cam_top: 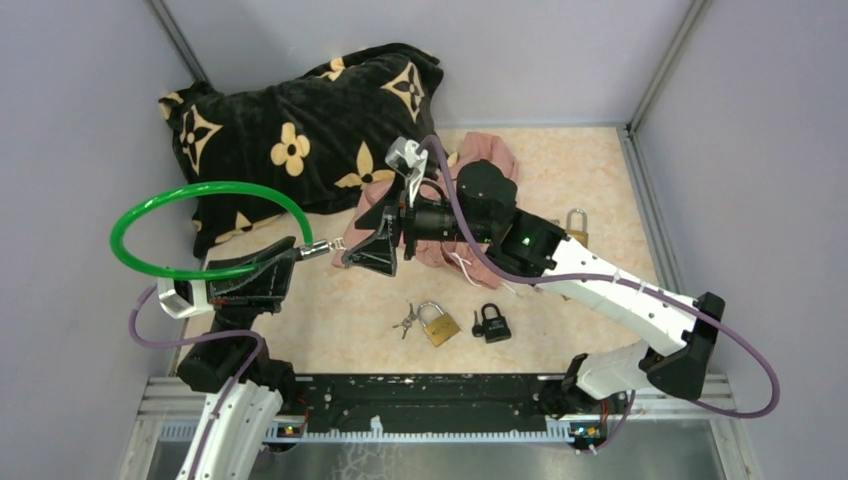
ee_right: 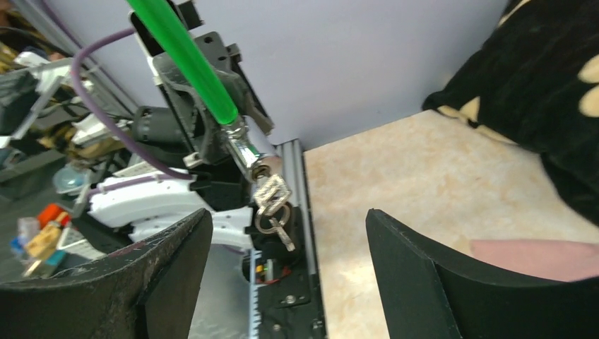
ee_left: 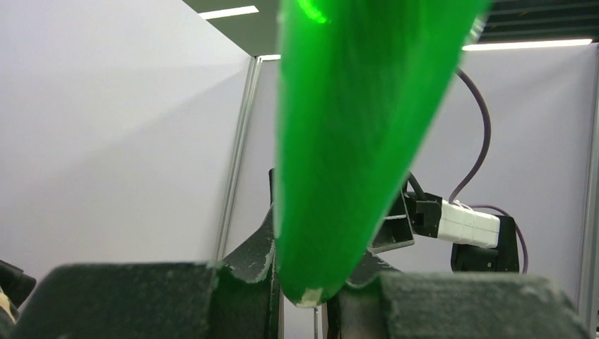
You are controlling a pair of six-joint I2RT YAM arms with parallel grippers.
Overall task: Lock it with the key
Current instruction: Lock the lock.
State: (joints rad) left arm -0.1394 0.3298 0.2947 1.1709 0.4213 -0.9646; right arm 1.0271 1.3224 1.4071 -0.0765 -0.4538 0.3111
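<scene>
A green cable lock (cam_top: 215,186) forms a loop held up at the left. My left gripper (cam_top: 283,260) is shut on the cable near its silver lock head (cam_top: 316,248). In the left wrist view the green cable (ee_left: 353,141) fills the gap between the shut fingers of the left gripper (ee_left: 318,286). In the right wrist view the cable (ee_right: 187,60) ends in the lock head (ee_right: 244,152), with a bunch of keys (ee_right: 273,201) hanging from its end. My right gripper (cam_top: 360,240) is open and empty, facing the keys a short way off; the keys show between its fingers (ee_right: 162,272).
A brass padlock with keys (cam_top: 438,325) and a small black padlock (cam_top: 492,323) lie on the table in front. Another brass padlock (cam_top: 576,226) lies behind the right arm. A black flowered pillow (cam_top: 300,110) and a pink cloth (cam_top: 485,155) sit at the back.
</scene>
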